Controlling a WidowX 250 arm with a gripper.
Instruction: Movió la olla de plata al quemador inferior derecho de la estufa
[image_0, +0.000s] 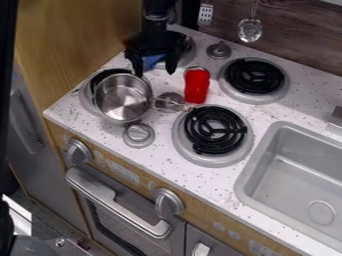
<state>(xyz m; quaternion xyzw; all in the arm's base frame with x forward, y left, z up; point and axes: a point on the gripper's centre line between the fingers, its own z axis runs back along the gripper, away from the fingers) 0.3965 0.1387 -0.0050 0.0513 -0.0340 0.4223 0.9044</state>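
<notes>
Okay, shiny silver metal pot (123, 98) on the lower-left burner (86, 100), handle pointing toward the lower-right black coil burner (215, 130). Black two-finger gripper (155, 72) hangs near the pot's far side, fingers spread wide, not gripping the pot; small blue thing (153, 61) seen between them, can't tell if touching. Glossy red object (196, 86) on the white speckled stovetop (250, 111), near the handle

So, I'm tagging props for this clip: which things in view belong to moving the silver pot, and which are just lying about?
Part of the job:
- silver pot, on the lower left burner
- lower right burner, where it should go
- gripper, beyond the pot

Just lying about:
- red object
- blue object
- hanging slotted spoon
</notes>
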